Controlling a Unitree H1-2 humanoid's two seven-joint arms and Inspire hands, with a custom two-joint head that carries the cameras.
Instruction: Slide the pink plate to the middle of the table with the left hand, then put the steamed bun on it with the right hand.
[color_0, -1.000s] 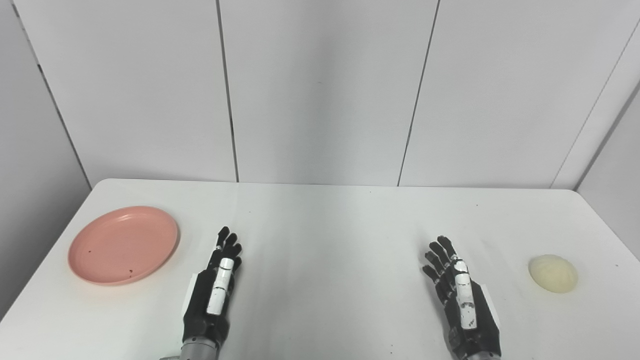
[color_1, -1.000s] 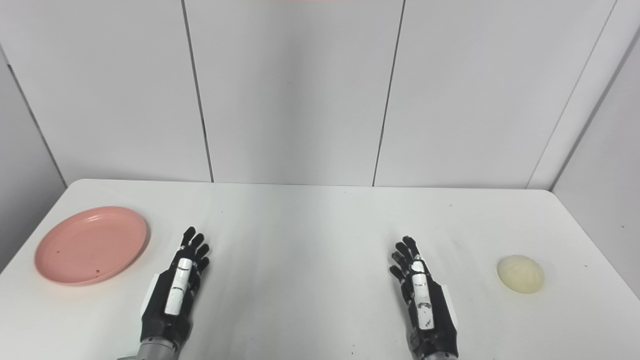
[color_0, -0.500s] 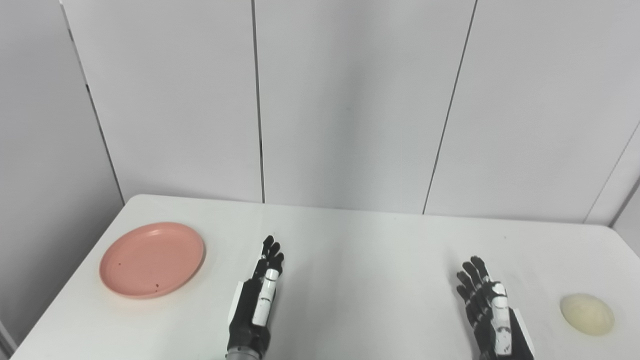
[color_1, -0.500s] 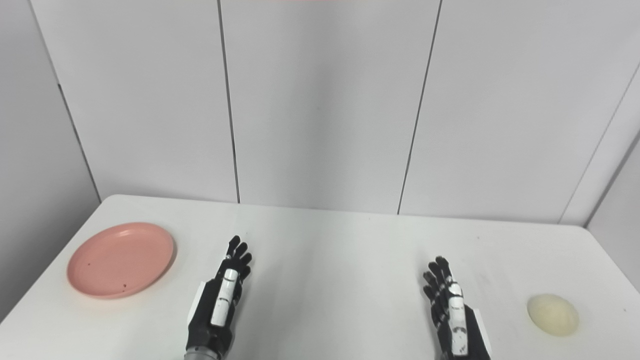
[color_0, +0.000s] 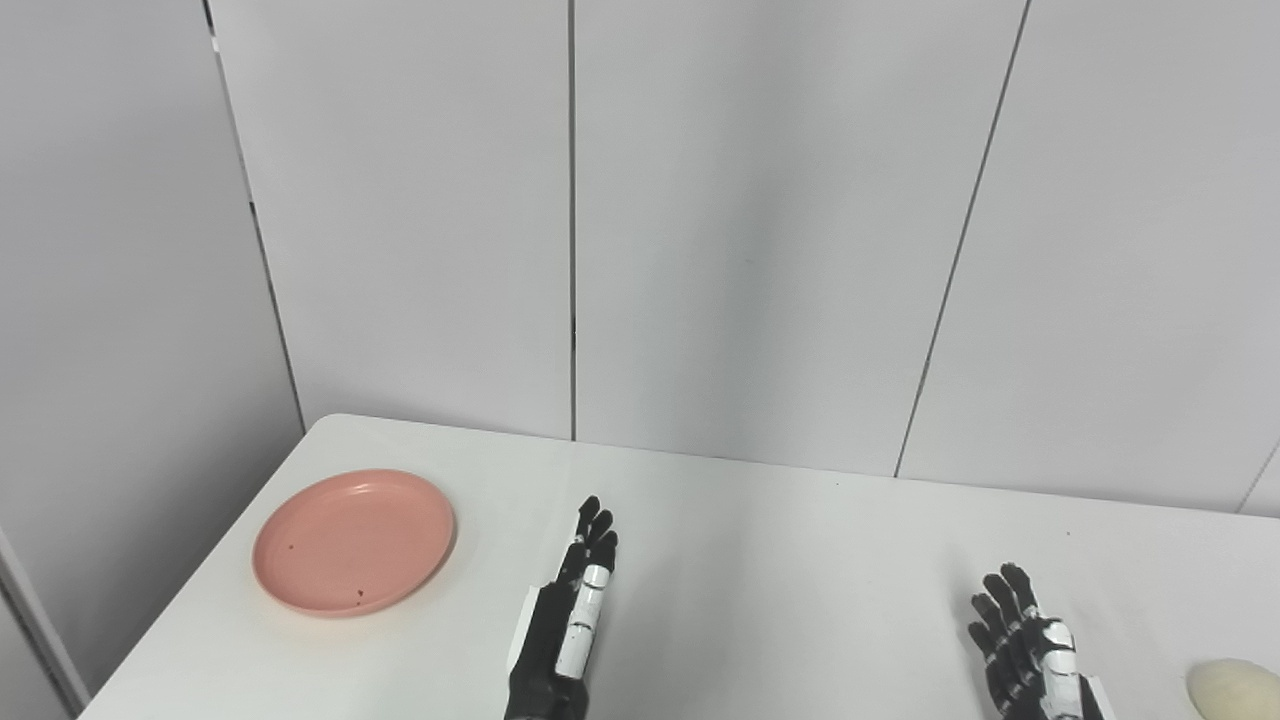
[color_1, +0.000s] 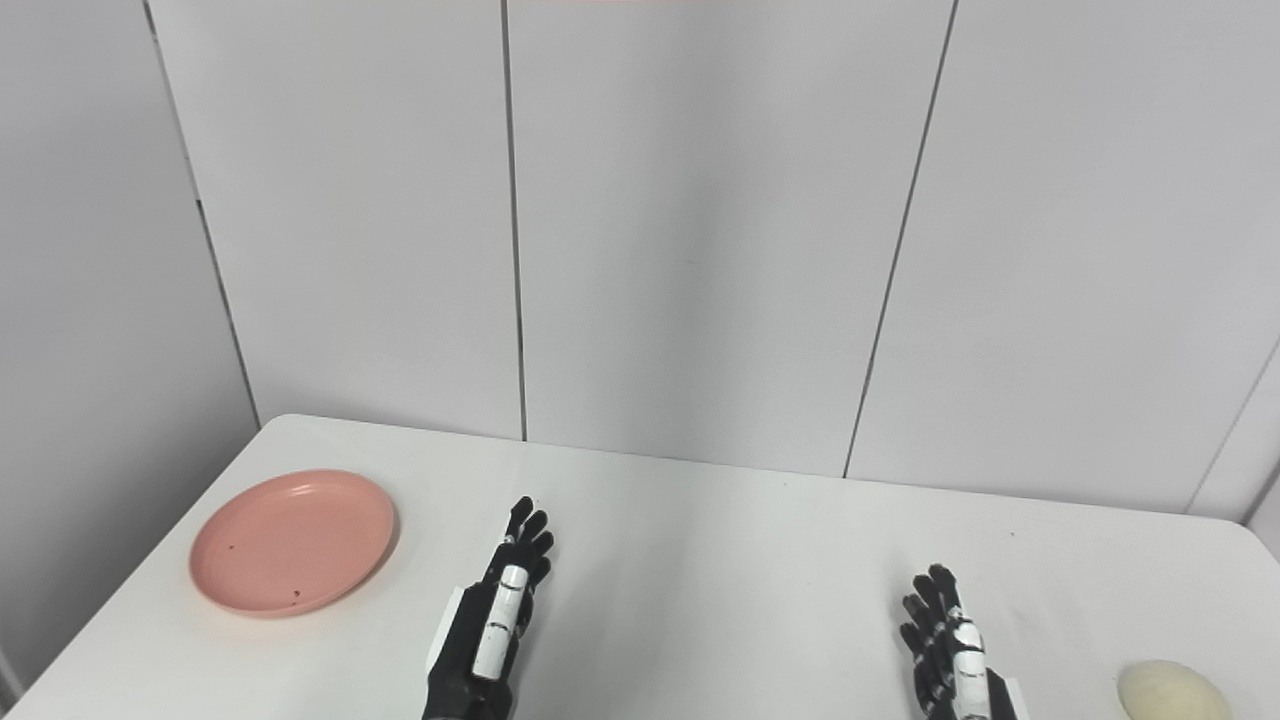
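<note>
The pink plate (color_0: 354, 541) lies empty on the left part of the white table (color_0: 790, 560). My left hand (color_0: 568, 620) rests to its right, open, fingers pointing away from me, a gap apart from the plate's rim. My right hand (color_1: 955, 665) is open too, near the bottom right edge of the picture, partly cut off. The pale steamed bun (color_1: 1172, 691) sits on the table to the right of that hand, apart from it and half cut off in the left eye view (color_0: 1236, 688).
Grey wall panels (color_0: 760, 230) stand right behind the table's far edge. The table's left edge (color_0: 200, 570) runs close beside the plate. White tabletop stretches between the two hands.
The whole picture has shifted: the camera has turned up and to the left, so everything sits lower and further right. Plate, bun and both hands keep their places on the table.
</note>
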